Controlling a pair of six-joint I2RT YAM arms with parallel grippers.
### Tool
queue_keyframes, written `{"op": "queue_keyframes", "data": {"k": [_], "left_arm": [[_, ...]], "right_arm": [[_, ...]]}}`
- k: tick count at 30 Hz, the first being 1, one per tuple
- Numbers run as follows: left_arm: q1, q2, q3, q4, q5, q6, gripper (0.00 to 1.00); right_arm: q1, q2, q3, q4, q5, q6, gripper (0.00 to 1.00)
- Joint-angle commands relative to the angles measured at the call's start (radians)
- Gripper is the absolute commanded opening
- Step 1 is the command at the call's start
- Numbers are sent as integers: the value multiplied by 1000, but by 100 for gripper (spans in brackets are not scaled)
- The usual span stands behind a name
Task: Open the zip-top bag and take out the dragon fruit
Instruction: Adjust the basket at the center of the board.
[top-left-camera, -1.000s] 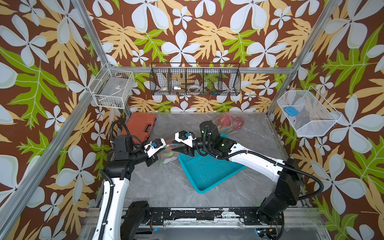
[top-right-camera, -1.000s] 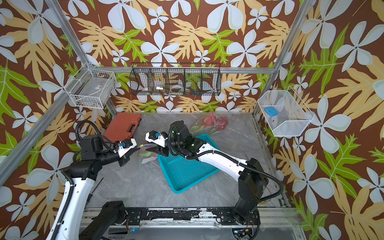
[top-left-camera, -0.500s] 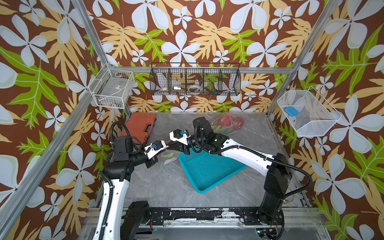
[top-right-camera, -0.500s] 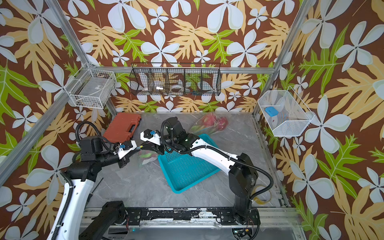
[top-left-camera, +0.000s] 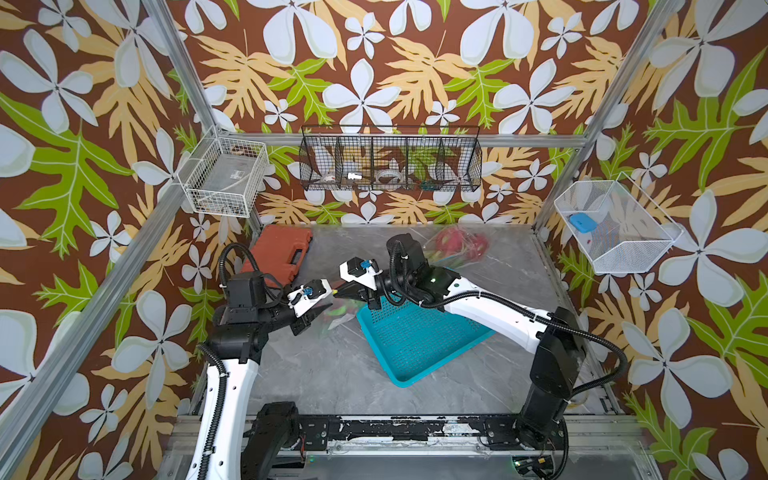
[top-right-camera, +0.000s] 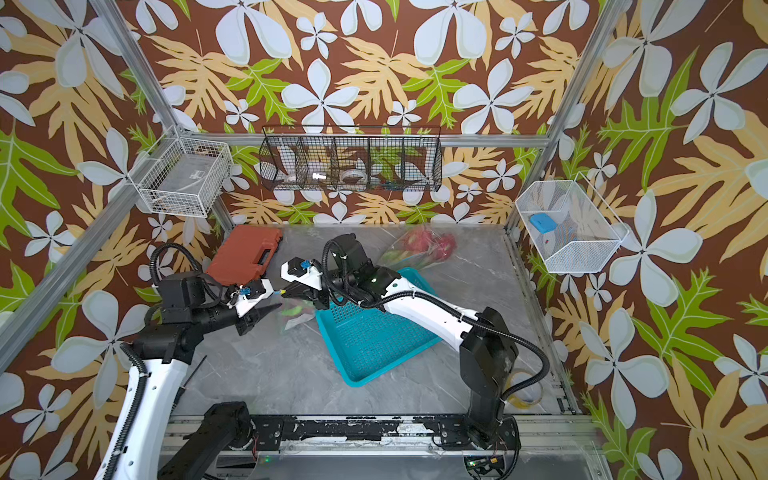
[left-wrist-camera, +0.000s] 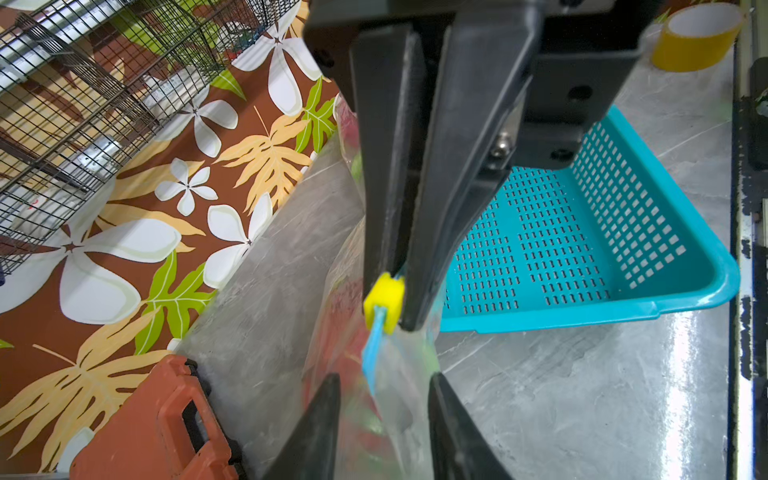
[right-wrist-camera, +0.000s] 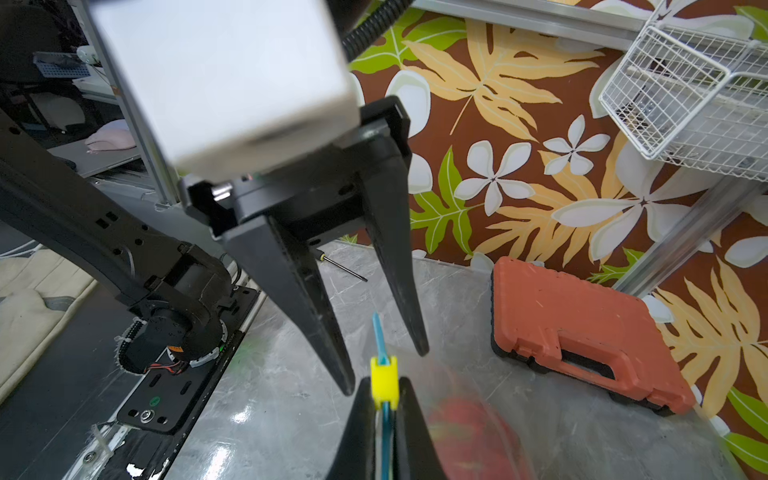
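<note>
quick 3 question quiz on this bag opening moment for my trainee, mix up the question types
1. True or false: the left gripper is shut.
2. What does the right gripper pinch? A orange case; B yellow slider; C teal basket.
3. Fill in: the dragon fruit nearest the grippers sits inside the ___.
Key: 1 false, its jaws stand open; 2 B; 3 zip-top bag.

Beside the tray (left-wrist-camera: 582, 232), which is smooth, perforated teal plastic, the zip-top bag (left-wrist-camera: 395, 399) is clear glossy film with a yellow hard-plastic slider (left-wrist-camera: 384, 301). The tabletop (left-wrist-camera: 582, 395) under the tray is polished, marble-look grey and reflects light.
</note>
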Motion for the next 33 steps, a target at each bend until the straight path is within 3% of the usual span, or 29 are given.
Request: {"op": "queue_keyframes", "data": {"k": [1, 4, 9, 12, 17, 20, 31, 33], "left_arm": [[1, -1, 41, -51, 60, 3, 32], [1, 6, 65, -87, 72, 28, 25], [1, 10, 56, -88, 61, 49, 1], [1, 10, 53, -80, 67, 48, 0], [1, 13, 55, -50, 60, 20, 0], [1, 15, 51, -36, 48, 18, 0], [1, 8, 30, -3, 17, -4, 0], [1, 8, 28, 0, 13, -7, 0]], "right_arm": [[0, 0, 15, 7, -5, 11, 0], [1, 2, 17, 6, -1, 13, 0], [1, 7, 22, 1, -1, 14, 0], [0, 9, 25, -7, -2, 9, 0], [2, 6, 21, -8, -16, 1, 23], [3, 0, 12, -4, -31, -3, 28], [4, 8, 28, -11, -49, 5, 22], [5, 5, 24, -10, -46, 3, 16]]}}
